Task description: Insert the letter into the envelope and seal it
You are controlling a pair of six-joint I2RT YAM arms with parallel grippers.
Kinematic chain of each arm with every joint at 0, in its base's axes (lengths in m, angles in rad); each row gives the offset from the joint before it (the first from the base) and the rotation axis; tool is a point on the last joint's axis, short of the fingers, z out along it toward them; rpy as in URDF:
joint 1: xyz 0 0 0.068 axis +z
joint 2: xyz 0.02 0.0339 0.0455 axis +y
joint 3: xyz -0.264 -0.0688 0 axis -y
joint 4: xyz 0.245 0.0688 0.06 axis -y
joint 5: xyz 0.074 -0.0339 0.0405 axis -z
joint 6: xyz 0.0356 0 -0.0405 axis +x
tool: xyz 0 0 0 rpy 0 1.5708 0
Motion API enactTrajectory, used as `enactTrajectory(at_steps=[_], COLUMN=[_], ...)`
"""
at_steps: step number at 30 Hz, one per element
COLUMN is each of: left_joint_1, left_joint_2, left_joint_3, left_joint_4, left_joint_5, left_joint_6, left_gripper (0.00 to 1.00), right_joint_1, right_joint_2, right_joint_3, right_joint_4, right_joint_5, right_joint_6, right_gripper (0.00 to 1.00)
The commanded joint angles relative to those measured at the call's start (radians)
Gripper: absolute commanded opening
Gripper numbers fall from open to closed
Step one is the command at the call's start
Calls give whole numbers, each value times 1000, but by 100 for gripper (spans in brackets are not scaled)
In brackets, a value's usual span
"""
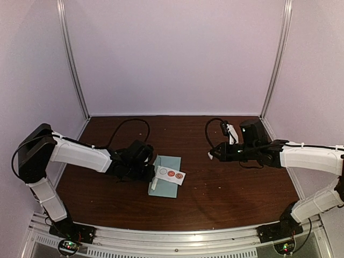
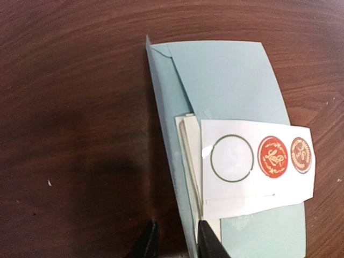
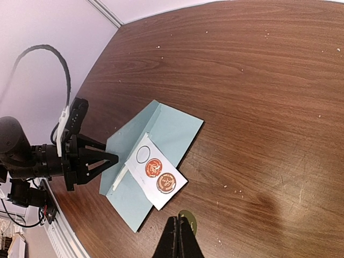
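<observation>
The light blue envelope lies flat on the table, its flap edge raised at the left; it also shows in the right wrist view. Only a narrow cream edge of the letter shows along the envelope's opening; the rest is hidden inside. My left gripper is open at the envelope's left edge, one finger over the table, the other on the letter's edge. My right gripper is shut on a small round olive sticker, hovering right of the envelope.
A white sticker strip lies across the envelope, with one empty ring and two red-brown round seals. The brown table is walled by white panels at the back and sides. Black cables trail behind both arms.
</observation>
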Motion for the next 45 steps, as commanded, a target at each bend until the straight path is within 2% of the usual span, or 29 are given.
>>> enactTrajectory(at_steps=[1,4,7,9,14,20,25,27,29,34,37,38,39,41,43,45], left_joint_1=[-15,-14,-15,-15,-17,-15,-15,-15,-16,-17,-18,-21,-24,-31,-33,-33], left_joint_2=[-3,-4,-13,-30,-106,-136,-120,-143,-187,-302,-328,-332,-333,-347,-362,-357], left_joint_3=[41,42,60,102,244,329,394,416,419,368,350,342,329,275,209,157], left_joint_4=[-20,-20,-51,-113,-252,-316,-427,-440,-414,-331,-330,-331,-329,-279,-211,-175], left_joint_5=[-87,-93,-122,-191,-384,-507,-629,-620,-518,-79,147,267,316,495,577,571], left_joint_6=[20,27,47,72,184,333,344,342,358,424,436,440,441,435,411,384], left_gripper=[15,0,0,0,0,0,0,0,0,0,0,0,0,0,0,0], right_joint_1=[4,4,5,5,5,5,4,4,5,5,5,5,5,5,4,5], right_joint_2=[-13,-10,-13,-20,-37,-53,-71,-80,-86,-91,-95,-98,-100,-111,-125,-140], right_joint_3=[-16,-16,-16,-16,-20,-29,-28,-27,-24,-20,-20,-22,-22,-24,-28,-31], right_joint_4=[20,25,21,15,11,10,-3,-10,-16,-24,-20,-15,-11,-10,-13,-23], right_joint_5=[29,29,31,35,45,50,57,63,66,72,60,53,48,40,40,42], right_joint_6=[-9,-8,-9,-12,-14,-13,-15,-16,-18,-21,-16,-13,-12,-7,-3,0], right_gripper=[0,0,0,0,0,0,0,0,0,0,0,0,0,0,0,0])
